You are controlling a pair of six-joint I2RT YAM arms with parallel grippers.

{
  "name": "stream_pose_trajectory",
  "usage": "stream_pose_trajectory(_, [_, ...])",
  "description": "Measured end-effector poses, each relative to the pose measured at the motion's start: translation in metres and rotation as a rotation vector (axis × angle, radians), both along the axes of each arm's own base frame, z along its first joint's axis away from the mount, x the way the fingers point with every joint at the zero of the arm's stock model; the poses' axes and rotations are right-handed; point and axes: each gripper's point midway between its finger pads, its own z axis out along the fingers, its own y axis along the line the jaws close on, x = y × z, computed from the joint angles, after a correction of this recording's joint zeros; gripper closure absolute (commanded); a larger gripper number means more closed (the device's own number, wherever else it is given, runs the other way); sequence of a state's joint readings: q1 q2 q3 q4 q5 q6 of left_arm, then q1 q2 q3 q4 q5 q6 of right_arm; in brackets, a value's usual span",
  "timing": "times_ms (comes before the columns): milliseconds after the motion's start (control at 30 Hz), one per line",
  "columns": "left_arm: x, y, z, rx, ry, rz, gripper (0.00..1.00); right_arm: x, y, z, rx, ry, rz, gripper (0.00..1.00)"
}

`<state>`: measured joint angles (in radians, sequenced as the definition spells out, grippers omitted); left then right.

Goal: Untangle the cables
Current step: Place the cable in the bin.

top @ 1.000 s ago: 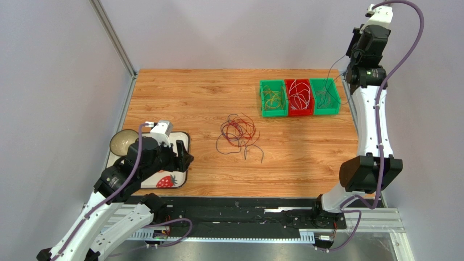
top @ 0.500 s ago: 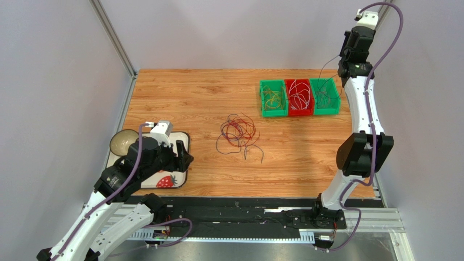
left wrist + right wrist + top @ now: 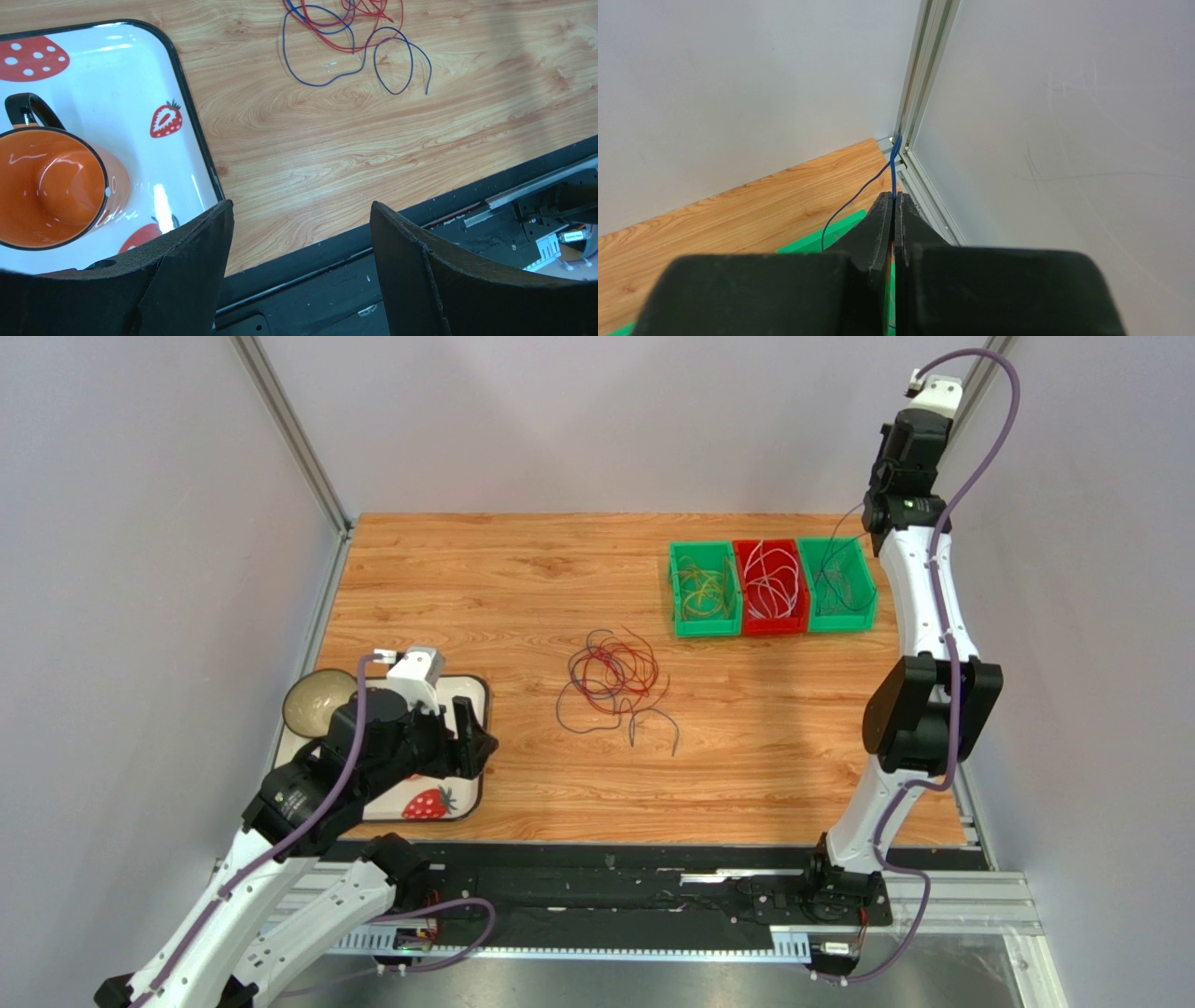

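Pale grey walls (image 3: 589, 420) enclose the wood-grain tabletop (image 3: 463, 574). Red and blue cables (image 3: 613, 676) lie tangled at its middle; three bins (image 3: 769, 627) stand far right. The left pincer (image 3: 300, 210) gapes over the strawberry tray (image 3: 140, 84); the right pincer (image 3: 893, 203), raised, is clamped on a blue wire (image 3: 854, 196), seemingly trailing from the rightmost bin.

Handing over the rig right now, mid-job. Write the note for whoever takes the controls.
Left gripper: open, empty, near the strawberry tray holding an orange mug.
Right gripper: shut on a thin blue cable, raised over the far right corner, cable trailing toward the right green bin.
Done: yellow cables in the left green bin, white in the red bin, dark in the right green bin.
Left: bin the held cable, then sort the red-and-blue tangle at centre.
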<state>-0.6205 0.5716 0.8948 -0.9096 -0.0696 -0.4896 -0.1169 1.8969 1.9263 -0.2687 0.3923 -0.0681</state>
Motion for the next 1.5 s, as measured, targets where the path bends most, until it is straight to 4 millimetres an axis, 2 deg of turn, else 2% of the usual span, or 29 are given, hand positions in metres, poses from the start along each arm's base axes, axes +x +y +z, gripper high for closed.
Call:
stream_pose_trajectory(100, [0.000,0.000,0.000,0.001,-0.001,0.002,0.21,0.001,-0.001,-0.009,0.019,0.000,-0.005,1.00])
stream_pose_trajectory(300, [0.000,0.001,0.000,0.002,-0.001,0.003,0.21,-0.002,0.001,-0.050,0.067,0.065,-0.016,1.00])
stream_pose_trajectory(533, [0.001,0.001,0.000,0.004,-0.003,0.008,0.21,-0.003,0.006,-0.072,0.124,0.081,-0.013,1.00])
stream_pose_trajectory(833, [0.000,0.002,0.001,0.002,-0.007,0.009,0.22,-0.013,0.027,-0.138,0.252,0.184,0.042,1.00])
stream_pose_trajectory(967, [0.000,0.002,0.001,0.001,-0.009,0.009,0.22,-0.013,0.036,-0.148,0.295,0.196,0.071,1.00])
stream_pose_trajectory(1267, [-0.001,0.003,0.002,-0.003,-0.013,0.008,0.22,-0.009,0.059,-0.154,0.386,0.200,0.168,1.00])
stream_pose_trajectory(1367, [-0.001,0.003,0.002,-0.004,-0.015,0.009,0.22,-0.007,0.067,-0.165,0.431,0.214,0.198,1.00])
stream_pose_trajectory(1500, [-0.001,0.003,0.003,-0.004,-0.015,0.009,0.22,-0.005,0.065,-0.190,0.502,0.246,0.201,1.00])
